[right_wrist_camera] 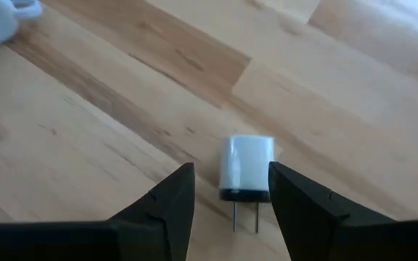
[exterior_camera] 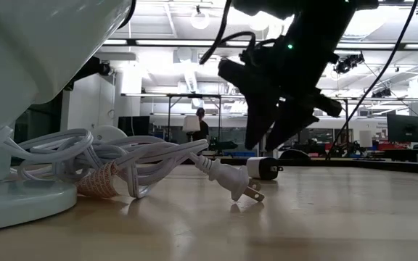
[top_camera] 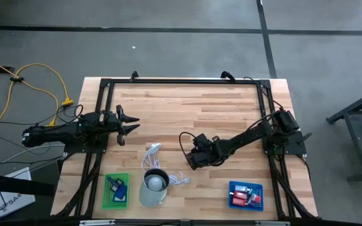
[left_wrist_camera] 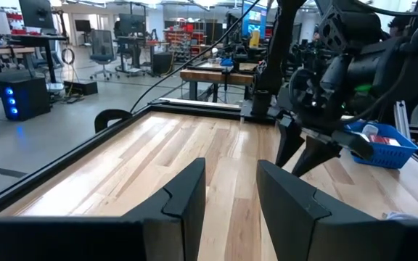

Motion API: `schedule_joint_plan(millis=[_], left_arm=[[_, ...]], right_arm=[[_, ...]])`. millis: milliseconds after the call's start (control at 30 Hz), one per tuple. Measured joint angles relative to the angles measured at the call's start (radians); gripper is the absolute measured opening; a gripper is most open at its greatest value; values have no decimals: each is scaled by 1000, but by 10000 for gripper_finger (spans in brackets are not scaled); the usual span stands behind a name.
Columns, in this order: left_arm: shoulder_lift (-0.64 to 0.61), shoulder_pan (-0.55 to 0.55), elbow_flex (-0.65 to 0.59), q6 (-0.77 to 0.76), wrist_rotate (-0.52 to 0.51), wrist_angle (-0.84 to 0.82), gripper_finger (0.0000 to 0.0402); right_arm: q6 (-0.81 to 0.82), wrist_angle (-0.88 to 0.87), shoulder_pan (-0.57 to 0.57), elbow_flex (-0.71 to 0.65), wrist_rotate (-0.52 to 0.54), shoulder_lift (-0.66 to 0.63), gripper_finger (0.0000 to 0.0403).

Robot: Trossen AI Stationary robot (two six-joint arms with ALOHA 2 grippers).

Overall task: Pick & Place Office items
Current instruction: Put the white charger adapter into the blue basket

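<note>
A small white charger block (right_wrist_camera: pixel 247 168) with a dark end and two prongs lies flat on the wooden table (top_camera: pixel 187 107). In the low view the block (exterior_camera: pixel 265 169) is just beyond the cable's plug. My right gripper (right_wrist_camera: pixel 231 174) is open and slants down over it, one finger on each side with gaps showing. In the low view the right gripper's (exterior_camera: pixel 265 145) tips hang just above the block. From above, my right gripper (top_camera: pixel 192 162) is at mid-table. My left gripper (top_camera: pixel 131 123) waits open at the left, pointing level, nothing between its fingers (left_wrist_camera: pixel 183 192).
A coiled white cable (top_camera: pixel 159 164) and its plug (exterior_camera: pixel 234 183) lie left of the block. A pale lamp (top_camera: pixel 154 187) stands at the near edge. A green tray (top_camera: pixel 105 199) holds blue pieces. A blue tray (top_camera: pixel 259 204) holds red and white pieces.
</note>
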Motion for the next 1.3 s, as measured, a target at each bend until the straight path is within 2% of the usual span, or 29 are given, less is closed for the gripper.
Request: schedule_joint_plan(millis=[500, 1300], left_arm=[[0, 0, 0, 0, 0, 0, 120], [0, 0, 0, 0, 0, 0, 120]], right_arm=[[5, 0, -13, 0, 29, -2, 162], [4, 54, -27, -30, 8, 26, 162]])
